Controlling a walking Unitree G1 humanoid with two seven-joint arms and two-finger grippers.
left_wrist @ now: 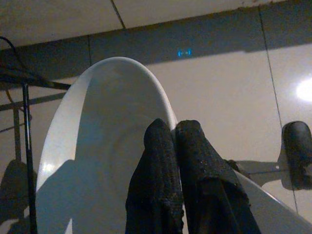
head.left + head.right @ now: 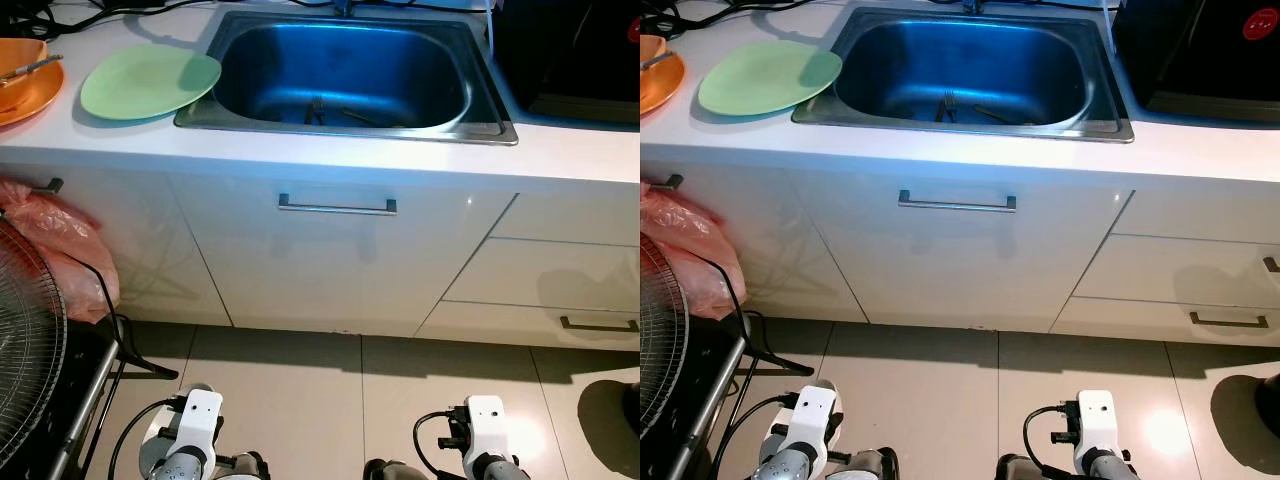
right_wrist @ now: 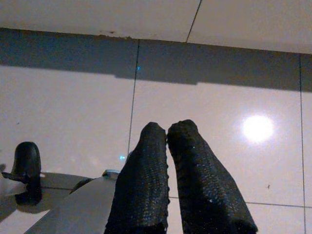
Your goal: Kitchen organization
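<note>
- White plate (image 1: 102, 146) is pinched at its rim between the two fingers of the left hand (image 1: 170, 131), held low over the floor tiles (image 3: 73, 97), well below the tabletop (image 2: 330, 160).
- Right hand (image 3: 168, 131) hangs beside it, fingers pressed together, gripping nothing.
- Ahead of and above both hands: sink (image 2: 345, 75) with a fork (image 2: 948, 104) lying in it, a green plate (image 2: 150, 82) and an orange dish (image 2: 25, 85) waiting on the tabletop.
- Judgement: early to midway; the carried plate has no resting place yet, and the other dishes remain unsorted.
</note>
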